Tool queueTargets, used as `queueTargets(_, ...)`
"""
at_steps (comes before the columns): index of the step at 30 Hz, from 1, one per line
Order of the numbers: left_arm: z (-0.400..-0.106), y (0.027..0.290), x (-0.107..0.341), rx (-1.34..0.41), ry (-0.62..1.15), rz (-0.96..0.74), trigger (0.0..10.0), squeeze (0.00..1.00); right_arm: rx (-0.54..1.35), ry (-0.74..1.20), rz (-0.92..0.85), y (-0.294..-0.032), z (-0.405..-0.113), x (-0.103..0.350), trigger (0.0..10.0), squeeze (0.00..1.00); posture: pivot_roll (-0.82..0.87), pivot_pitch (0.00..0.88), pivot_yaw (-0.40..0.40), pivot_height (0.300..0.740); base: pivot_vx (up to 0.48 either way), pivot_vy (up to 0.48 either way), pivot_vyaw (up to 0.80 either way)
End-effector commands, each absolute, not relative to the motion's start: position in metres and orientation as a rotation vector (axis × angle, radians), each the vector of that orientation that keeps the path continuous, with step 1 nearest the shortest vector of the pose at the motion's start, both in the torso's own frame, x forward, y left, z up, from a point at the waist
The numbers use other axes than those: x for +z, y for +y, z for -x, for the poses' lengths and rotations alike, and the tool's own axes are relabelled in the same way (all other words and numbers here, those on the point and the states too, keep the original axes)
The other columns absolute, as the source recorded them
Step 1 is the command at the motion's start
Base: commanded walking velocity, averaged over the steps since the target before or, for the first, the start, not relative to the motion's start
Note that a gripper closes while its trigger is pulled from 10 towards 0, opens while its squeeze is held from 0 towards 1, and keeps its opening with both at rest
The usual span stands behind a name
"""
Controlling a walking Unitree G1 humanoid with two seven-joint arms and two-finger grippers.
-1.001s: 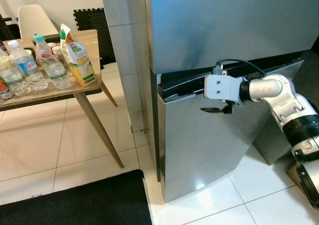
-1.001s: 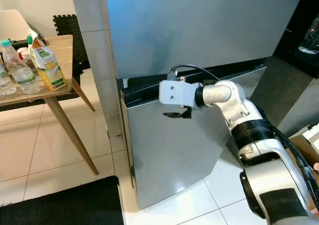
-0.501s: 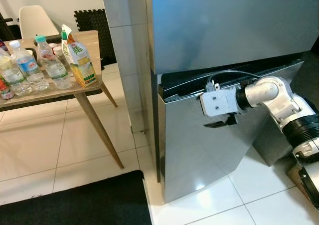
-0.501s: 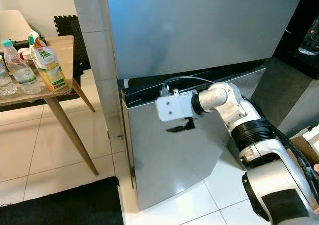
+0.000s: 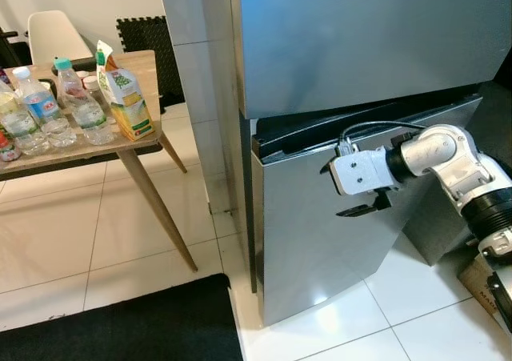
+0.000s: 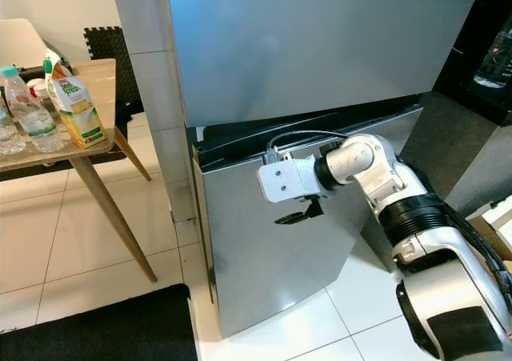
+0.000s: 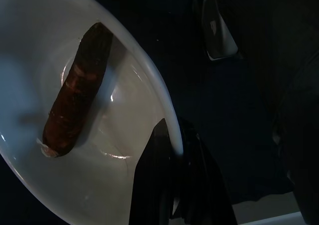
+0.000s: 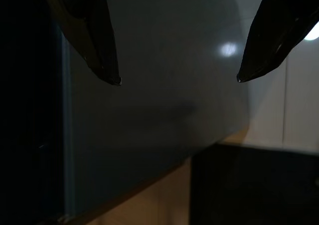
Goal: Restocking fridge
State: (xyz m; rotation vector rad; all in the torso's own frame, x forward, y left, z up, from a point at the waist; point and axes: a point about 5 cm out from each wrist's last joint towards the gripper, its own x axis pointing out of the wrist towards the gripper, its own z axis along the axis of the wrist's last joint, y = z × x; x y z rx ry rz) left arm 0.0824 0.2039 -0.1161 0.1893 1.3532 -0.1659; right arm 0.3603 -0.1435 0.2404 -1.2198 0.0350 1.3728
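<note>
The steel fridge has its upper door (image 5: 360, 41) closed, while the lower door (image 5: 320, 257) stands slightly ajar with a dark gap along its top. My right gripper (image 5: 357, 210) hovers in front of that lower door, just below the gap. It is open, with both fingertips (image 8: 109, 75) spread wide and nothing between them. In the dark left wrist view, my left gripper (image 7: 172, 140) is shut on the rim of a white bowl (image 7: 149, 75). A long brown piece of food (image 7: 75, 98) lies in the bowl.
A wooden table (image 5: 144, 61) on slanted legs stands to the left, carrying a juice carton (image 5: 124, 97) and several water bottles (image 5: 80, 109). A black mat (image 5: 120, 321) lies on the tiled floor before it. A white chair (image 5: 56, 33) is behind the table.
My right gripper has dropped from the gap at the top of the lower door to a spot lower on the door face, slightly to the right. The lower door remains ajar.
</note>
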Motion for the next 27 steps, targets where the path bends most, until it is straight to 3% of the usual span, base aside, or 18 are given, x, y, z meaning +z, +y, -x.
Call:
queueTargets(1, -0.094, 0.183, -0.116, -0.204, 1.301, -0.122, 10.0, 0.0, 1.308, -0.037, 1.18, -0.139, -0.367, 0.254, 10.0, 0.0, -0.09, 0.0, -0.045, 0.74, 0.0, 0.0, 0.0)
queueTargets(10, -0.093, 0.182, -0.116, -0.205, 1.303, -0.118, 10.0, 0.0, 1.173, -0.03, 1.161, -0.135, -0.381, 0.254, 10.0, 0.0, -0.08, 0.0, -0.044, 0.74, 0.0, 0.0, 0.0)
queueTargets(14, -0.091, 0.182, -0.117, -0.203, 1.307, -0.114, 10.0, 0.0, 1.102, 0.051, 1.244, -0.14, -0.388, 0.246, 10.0, 0.0, -0.08, 0.0, -0.043, 0.74, 0.0, 0.0, 0.0)
queueTargets(27, -0.089, 0.182, -0.117, -0.2, 1.312, -0.105, 10.0, 0.0, 1.068, 0.161, 1.337, -0.146, -0.393, 0.228, 10.0, 0.0, -0.08, 0.0, -0.047, 0.74, 0.0, 0.0, 0.0)
